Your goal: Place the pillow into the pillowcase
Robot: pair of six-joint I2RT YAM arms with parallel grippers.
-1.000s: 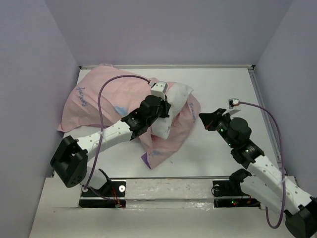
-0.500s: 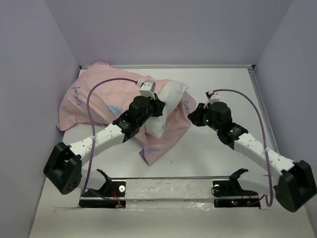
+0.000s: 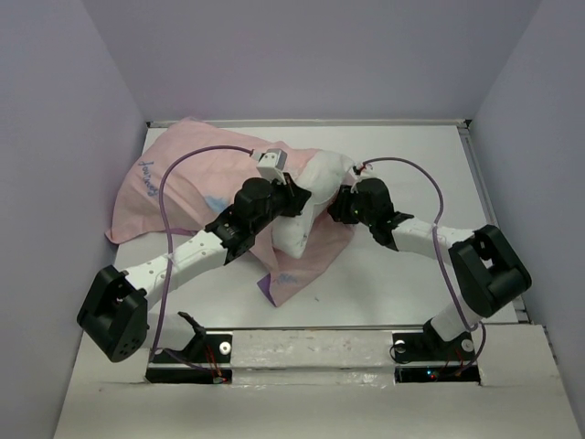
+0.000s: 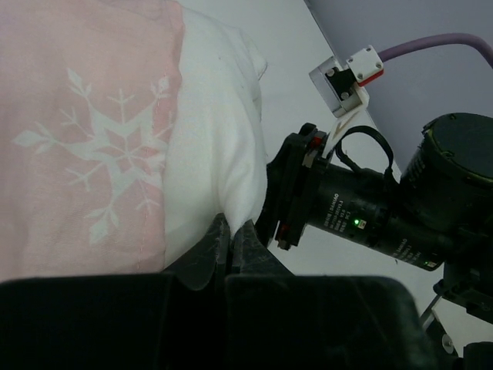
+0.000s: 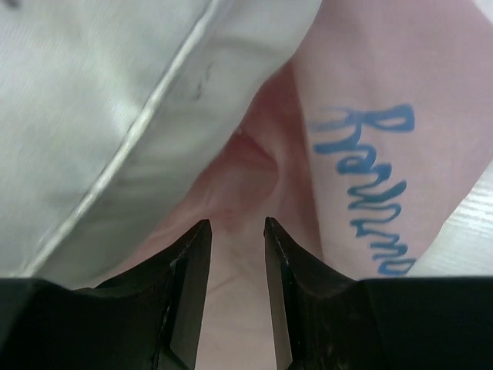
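From here the pillowcase [image 3: 174, 187] reads pale pink, with a paler snowflake [image 4: 100, 146] printed at the left of the left wrist view and blue script lettering [image 5: 370, 185] at the right of the right wrist view. The pillow [image 3: 320, 178] is plain white, and the desk [image 3: 411, 155] is white too. I see black fingers on the left gripper [image 4: 229, 235] and right gripper [image 5: 235, 231], a purple cable [image 4: 439, 40], and pale lilac walls [image 3: 302, 55].

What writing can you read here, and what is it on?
Nothing reads for certain.
Blue handwritten word on the pillowcase, right wrist view: sideways cursive, not legible.
Blue scrawl on its far left corner: too small.
White print on the right arm: too small.
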